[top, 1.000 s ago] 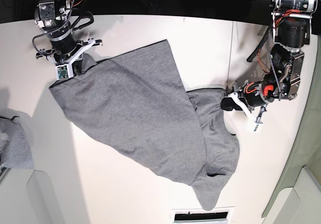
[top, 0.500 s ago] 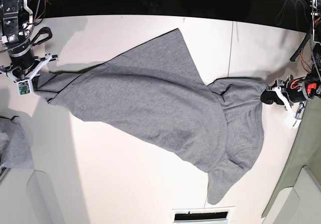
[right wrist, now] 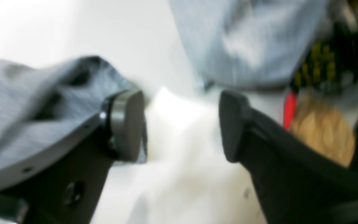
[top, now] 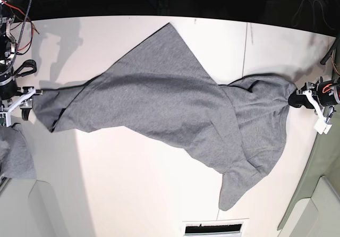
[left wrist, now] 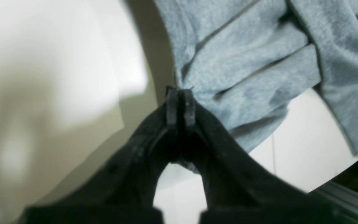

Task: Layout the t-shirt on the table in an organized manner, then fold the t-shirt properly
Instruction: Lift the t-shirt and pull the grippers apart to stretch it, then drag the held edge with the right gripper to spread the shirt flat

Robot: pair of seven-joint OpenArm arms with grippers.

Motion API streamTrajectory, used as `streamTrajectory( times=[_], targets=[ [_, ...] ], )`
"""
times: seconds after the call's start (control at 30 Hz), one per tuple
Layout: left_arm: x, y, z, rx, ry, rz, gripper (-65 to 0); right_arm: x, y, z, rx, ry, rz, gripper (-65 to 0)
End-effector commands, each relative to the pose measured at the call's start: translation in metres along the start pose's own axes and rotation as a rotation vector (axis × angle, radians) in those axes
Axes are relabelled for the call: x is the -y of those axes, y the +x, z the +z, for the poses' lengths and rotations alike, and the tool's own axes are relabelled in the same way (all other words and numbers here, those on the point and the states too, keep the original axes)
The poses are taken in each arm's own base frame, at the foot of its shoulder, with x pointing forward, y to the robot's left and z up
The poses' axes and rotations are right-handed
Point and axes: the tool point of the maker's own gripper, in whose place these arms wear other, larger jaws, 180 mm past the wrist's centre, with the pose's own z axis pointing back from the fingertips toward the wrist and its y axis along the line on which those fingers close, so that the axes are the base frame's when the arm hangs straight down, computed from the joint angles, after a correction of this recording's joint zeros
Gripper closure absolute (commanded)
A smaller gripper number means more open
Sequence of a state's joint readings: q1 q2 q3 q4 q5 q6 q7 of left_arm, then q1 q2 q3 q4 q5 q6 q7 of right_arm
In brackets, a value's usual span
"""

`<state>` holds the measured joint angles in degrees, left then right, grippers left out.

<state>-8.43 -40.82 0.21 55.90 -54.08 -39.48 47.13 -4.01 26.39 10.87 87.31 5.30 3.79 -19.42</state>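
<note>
The grey t-shirt (top: 159,93) lies stretched sideways across the white table (top: 133,184), with one corner pointing to the far edge and a tail hanging toward the front. My left gripper (top: 300,100) is at the shirt's right end. In the left wrist view it (left wrist: 180,105) is shut on a pinched fold of the shirt (left wrist: 244,62). My right gripper (top: 24,96) is at the shirt's left end. In the right wrist view it (right wrist: 180,124) is open with bare table between the fingers, and blurred grey cloth (right wrist: 26,102) lies beside one finger.
A smaller bunch of grey cloth (top: 13,160) lies at the left table edge, just in front of my right gripper. A thin dark seam (top: 245,51) crosses the table at right. A vent slot (top: 215,228) sits at the front edge. The table's right edge (top: 313,157) is close to my left gripper.
Both arms have moved outward, left gripper to the base view's right and right gripper to its left. The shirt has been drawn out much wider and flatter.
</note>
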Motion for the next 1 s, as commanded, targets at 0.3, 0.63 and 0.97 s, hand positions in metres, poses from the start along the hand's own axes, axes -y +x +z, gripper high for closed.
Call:
streamTrajectory(
  times=[0.3, 0.63, 0.97],
  targets=[
    [0.005, 0.01, 0.001, 0.035, -0.016, -0.009, 0.0, -0.101, 0.012, 0.029, 0.001, 0.333, -0.211, -38.2],
    [0.004, 0.008, 0.001, 0.033, -0.013, -0.009, 0.0, -0.277, -0.019, 0.119, -0.063, 0.845, -0.104, -38.2],
    [-0.001, 0.002, 0.0, 0.009, 0.015, -0.033, 0.0, -0.33, -0.075, 0.149, -0.117, 0.87, 0.325, -38.2]
  ],
)
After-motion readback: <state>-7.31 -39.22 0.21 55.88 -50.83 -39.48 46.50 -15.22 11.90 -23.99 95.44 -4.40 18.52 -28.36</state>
